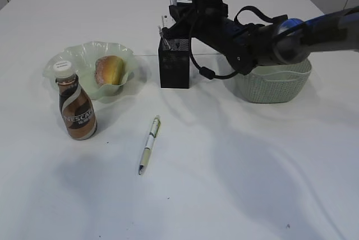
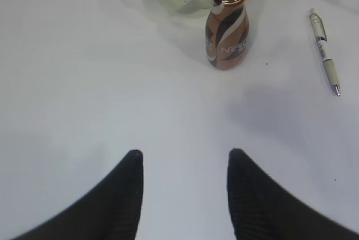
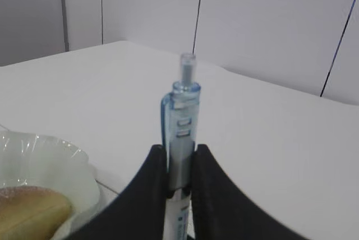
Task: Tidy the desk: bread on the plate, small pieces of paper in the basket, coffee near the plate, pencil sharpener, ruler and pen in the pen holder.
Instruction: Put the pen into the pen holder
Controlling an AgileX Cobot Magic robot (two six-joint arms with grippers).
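Right gripper point(image 3: 178, 181) clamps blue pen point(image 3: 182, 133) over pen holder point(image 1: 174, 63) rim (left gripper point(image 2: 185, 164) open w/ bare desk point(image 2: 84, 83) around).

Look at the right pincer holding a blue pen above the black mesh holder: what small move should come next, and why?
Probably lower the right pincer straight down, then open it. Its jaws are shut on the blue pen, which stands upright, and the exterior view shows it over the open top of the pen holder. Whether the pen's tip is already inside cannot be told.
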